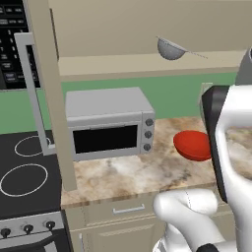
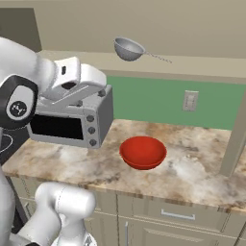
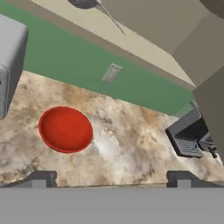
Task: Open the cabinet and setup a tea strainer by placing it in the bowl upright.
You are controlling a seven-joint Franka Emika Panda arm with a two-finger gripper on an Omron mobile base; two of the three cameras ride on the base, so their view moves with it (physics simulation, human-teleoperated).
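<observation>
With the beige upper wall cabinet (image 1: 49,88) already swung open, the small grey metallic half-sphere tea strainer (image 2: 129,49) sits on its lowest shelf, above the glossy red shallow bowl (image 2: 143,152) on the marbled counter (image 2: 192,168). Fetching the strainer seems the step in hand. The jaws stand wide apart and empty over the counter, so the next move calls for lifting up to that shelf.

White Franka arm, dark joints, rising from base, elbow bent high, forearm reaching fwd below upper-cabinet ht, gripper (image 3: 112,177) w/ two dark fingertips (image 3: 41,178) set wide apart, nothing betw. them, hand cam angled down, tilted.
</observation>
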